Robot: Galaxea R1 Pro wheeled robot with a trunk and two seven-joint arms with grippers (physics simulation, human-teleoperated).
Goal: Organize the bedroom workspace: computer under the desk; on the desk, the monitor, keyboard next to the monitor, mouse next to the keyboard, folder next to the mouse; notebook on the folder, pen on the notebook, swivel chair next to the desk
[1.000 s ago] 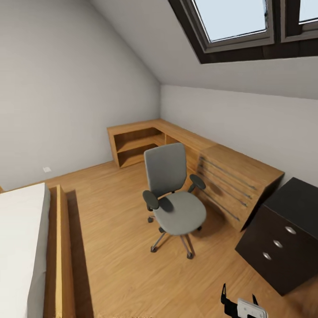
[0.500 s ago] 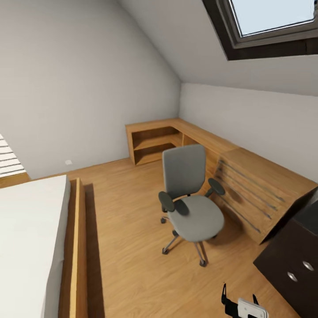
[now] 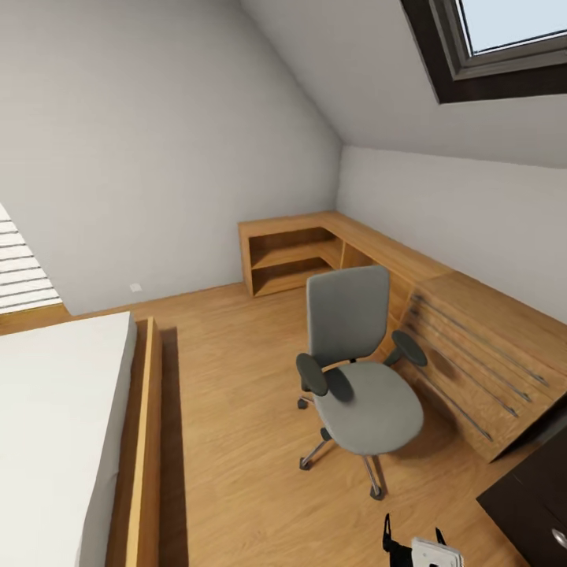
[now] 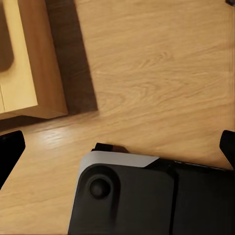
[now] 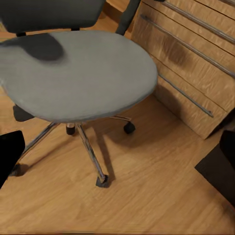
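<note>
One swivel chair (image 3: 356, 370) stands on the wooden floor (image 3: 228, 409) near the middle of the room, just beside the long light wooden drawer unit (image 3: 472, 346) that runs along the right wall. The chair has a grey padded seat, a tall grey back, two black armrests and a chrome wheeled base. Its seat is bare in both the head view and the right wrist view, where the swivel chair (image 5: 78, 73) shows from close above.

The drawer unit carries several thin metal rails across its slanted front and joins an open wooden shelf (image 3: 287, 256) in the far corner. One bed (image 3: 59, 425) with a white mattress and a wooden frame lies at the left. One dark cabinet (image 3: 535, 504) shows at the lower right edge. One skylight (image 3: 504, 39) sits in the sloped ceiling.

The right gripper (image 3: 417, 551) hangs low at the bottom edge of the head view, two dark fingers pointing up and apart, grasping nothing. In the left wrist view the left gripper's fingertips (image 4: 10, 152) sit at opposite edges, spread wide over the floor.
</note>
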